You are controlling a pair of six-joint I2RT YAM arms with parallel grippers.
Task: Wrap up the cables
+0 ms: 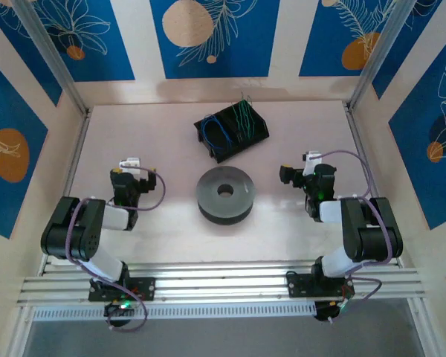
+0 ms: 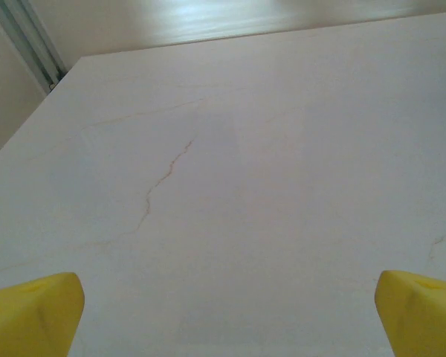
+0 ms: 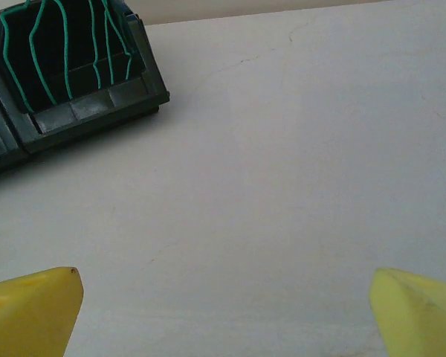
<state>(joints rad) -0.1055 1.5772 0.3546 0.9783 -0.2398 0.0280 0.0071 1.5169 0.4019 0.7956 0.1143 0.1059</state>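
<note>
Thin green and blue cables [image 1: 230, 126] curl inside a black bin [image 1: 207, 141] at the back middle of the table. The right wrist view has the green cables [image 3: 59, 52] in that bin [image 3: 104, 104] at its top left. My left gripper [image 1: 128, 165] hovers above the table at the left, well short of the bin, its yellow fingertips [image 2: 33, 312] spread wide with bare table between them. My right gripper [image 1: 296, 171] sits at the right, likewise open, its yellow fingertips [image 3: 30, 309] far apart over bare table.
A dark grey spool [image 1: 224, 195] with a centre hole lies on the table between the two arms, in front of the bin. Walls and aluminium posts [image 1: 48, 56] close in the table at the left, right and back. A faint crack [image 2: 163, 178] marks the tabletop.
</note>
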